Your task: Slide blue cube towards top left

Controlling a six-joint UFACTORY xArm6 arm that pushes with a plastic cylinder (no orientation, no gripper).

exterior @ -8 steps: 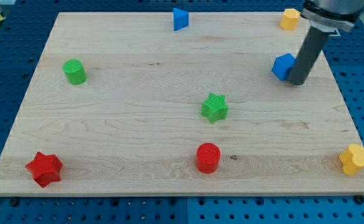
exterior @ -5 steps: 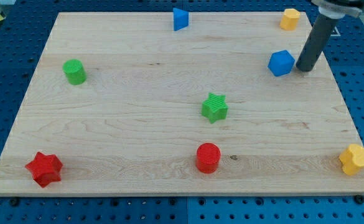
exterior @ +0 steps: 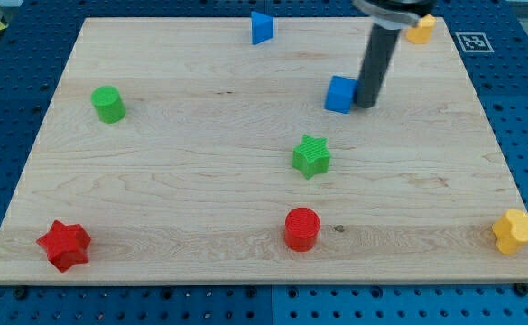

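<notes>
The blue cube (exterior: 339, 94) lies on the wooden board (exterior: 200, 199), right of centre in the upper part. My tip (exterior: 365, 105) rests on the board right against the cube's right side. The dark rod rises from there toward the view's top. A second blue block (exterior: 261, 28), wedge-like, sits at the board's top edge near the middle.
A green cylinder (exterior: 108, 104) is at the left. A green star (exterior: 311, 155) lies just below the cube. A red cylinder (exterior: 302, 228) and a red star (exterior: 64, 245) are near the bottom edge. Yellow blocks sit at the top right (exterior: 420, 30) and bottom right (exterior: 514, 231).
My tip has moved left across the board, and the blue cube has slid left with it from the right side to near the upper middle. The other blocks have not moved.
</notes>
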